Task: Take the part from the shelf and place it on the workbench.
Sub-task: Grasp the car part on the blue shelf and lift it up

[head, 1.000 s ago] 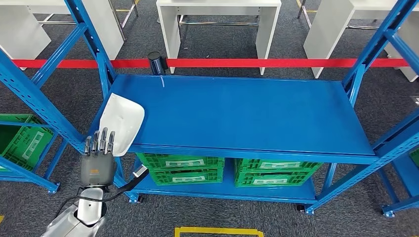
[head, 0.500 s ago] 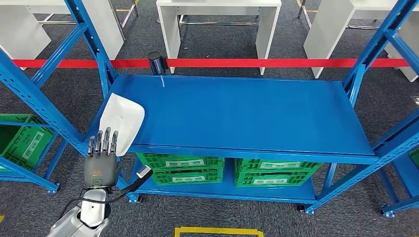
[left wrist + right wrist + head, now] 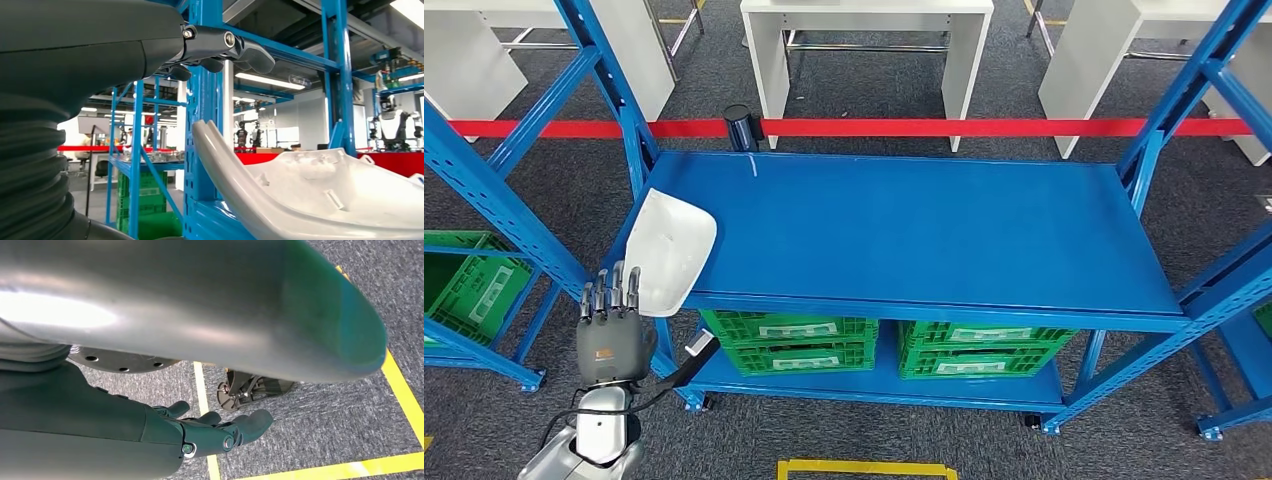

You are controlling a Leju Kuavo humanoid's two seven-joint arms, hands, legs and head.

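Observation:
A white curved plastic part point(image 3: 667, 251) lies on the left front corner of the blue shelf point(image 3: 904, 230), overhanging its edge. My left hand point(image 3: 611, 330) is raised just below and in front of that part, fingers straight and apart, holding nothing. In the left wrist view the part point(image 3: 320, 195) fills the space close under the fingers point(image 3: 235, 47), with a gap between them. My right hand point(image 3: 220, 432) hangs over the grey carpet, fingers loosely curved around nothing.
Green crates point(image 3: 789, 340) sit on the lower shelf level, another green crate point(image 3: 469, 285) stands at the left. Blue uprights point(image 3: 629, 120) frame the shelf. A red barrier tape point(image 3: 944, 127) and white tables point(image 3: 864, 40) stand behind. Yellow floor lines point(image 3: 400, 390) mark the carpet.
My left hand has dropped slightly and shifted left, away from the part's front edge. The part has not moved.

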